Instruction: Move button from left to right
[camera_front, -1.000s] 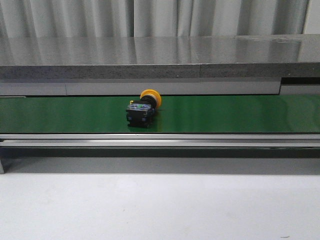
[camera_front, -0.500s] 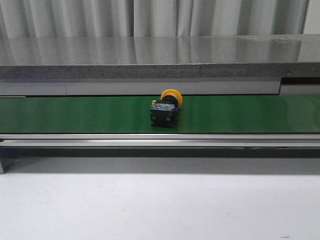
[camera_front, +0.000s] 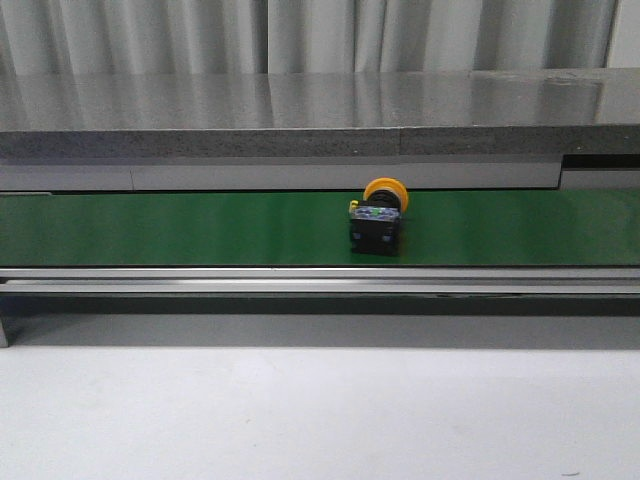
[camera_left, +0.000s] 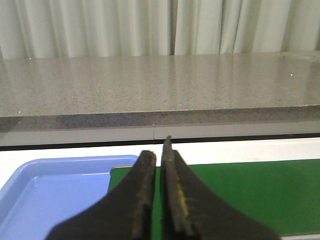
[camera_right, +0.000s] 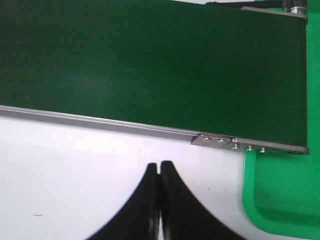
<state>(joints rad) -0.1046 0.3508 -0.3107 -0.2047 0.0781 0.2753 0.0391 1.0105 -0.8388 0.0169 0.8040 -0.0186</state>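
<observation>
A: Where's the button (camera_front: 378, 218)?
B: On the green belt (camera_front: 150, 228), a little toward three o'clock of the front view's centre, cap facing the far side.
A: Pincers?
B: Left gripper (camera_left: 159, 152) and right gripper (camera_right: 159, 169) both pressed together, holding nothing.
A: Risks?
B: If the belt runs, a late grab likely misses; pinching the round cap could tip it.
A: Obstacles?
B: Blue tray (camera_left: 55, 192) by the left, green bin (camera_right: 280, 190) by the right; nothing blocks the button

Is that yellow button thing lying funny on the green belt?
Yes. The button lies tipped on its side on the green belt, its yellow cap facing the back instead of up. Nothing looks broken or spilled. Both grippers, left and right, are shut and empty.
</observation>
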